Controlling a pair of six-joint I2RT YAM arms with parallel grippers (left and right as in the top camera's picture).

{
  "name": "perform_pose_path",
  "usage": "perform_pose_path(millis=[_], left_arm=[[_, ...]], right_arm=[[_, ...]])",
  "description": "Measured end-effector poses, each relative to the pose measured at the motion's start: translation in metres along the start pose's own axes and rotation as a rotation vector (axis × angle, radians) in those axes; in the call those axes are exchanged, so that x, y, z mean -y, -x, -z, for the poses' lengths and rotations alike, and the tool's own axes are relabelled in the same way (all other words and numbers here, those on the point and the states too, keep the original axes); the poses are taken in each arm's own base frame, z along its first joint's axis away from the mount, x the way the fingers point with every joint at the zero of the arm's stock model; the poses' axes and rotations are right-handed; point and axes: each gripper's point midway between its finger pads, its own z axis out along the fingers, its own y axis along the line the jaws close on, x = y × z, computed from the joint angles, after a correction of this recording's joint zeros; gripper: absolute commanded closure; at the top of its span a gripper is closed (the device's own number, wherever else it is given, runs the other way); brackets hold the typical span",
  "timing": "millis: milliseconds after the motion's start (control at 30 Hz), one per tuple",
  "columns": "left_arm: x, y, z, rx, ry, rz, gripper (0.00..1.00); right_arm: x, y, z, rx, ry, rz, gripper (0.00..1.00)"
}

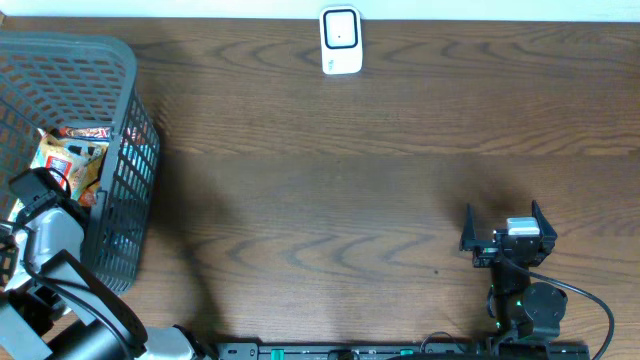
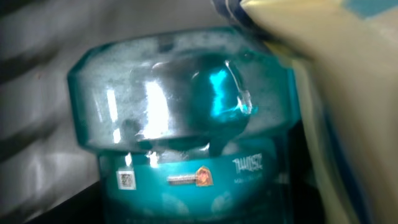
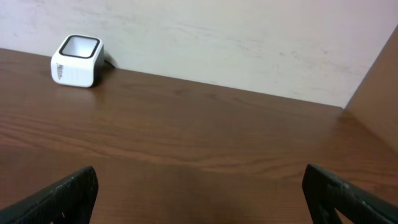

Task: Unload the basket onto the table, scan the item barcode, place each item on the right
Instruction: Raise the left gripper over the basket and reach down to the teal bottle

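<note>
The left wrist view is filled by a teal container (image 2: pixel 186 118) with a clear domed cap and a small code label (image 2: pixel 126 180), seen very close. My left arm (image 1: pixel 45 225) reaches down into the grey basket (image 1: pixel 110 70) at the far left. Its fingers are wide open, but whether they are moving is unclear. The white barcode scanner (image 1: pixel 340 41) stands at the table's back edge and is also seen in the right wrist view (image 3: pixel 76 60). My right gripper (image 1: pixel 505 232) is held well above the table at the front right, open and holding nothing (image 3: pixel 199 193).
Orange and yellow snack packets (image 1: pixel 72 160) lie in the basket beside the left arm. A cream packet (image 2: pixel 336 93) presses against the teal container's right side. Brown wooden table (image 1: pixel 330 200) stretches between basket, scanner and right arm.
</note>
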Motion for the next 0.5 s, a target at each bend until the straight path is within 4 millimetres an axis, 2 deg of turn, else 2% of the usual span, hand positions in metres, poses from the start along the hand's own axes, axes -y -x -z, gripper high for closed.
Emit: perform_pose_path(millis=[100, 267, 500], left_arm=[[0.0002, 0.0023, -0.0012, 0.012, 0.004, 0.004, 0.30], [0.0000, 0.0038, -0.0015, 0.020, 0.006, 0.006, 0.47], [0.0005, 0.0043, -0.0012, 0.021, 0.005, 0.007, 0.49]], right_arm=[[0.0000, 0.0001, 0.0000, 0.000, 0.000, 0.000, 0.01], [0.0000, 0.0000, 0.0000, 0.000, 0.000, 0.000, 0.01], [0.0000, 0.0000, 0.0000, 0.000, 0.000, 0.000, 0.01]])
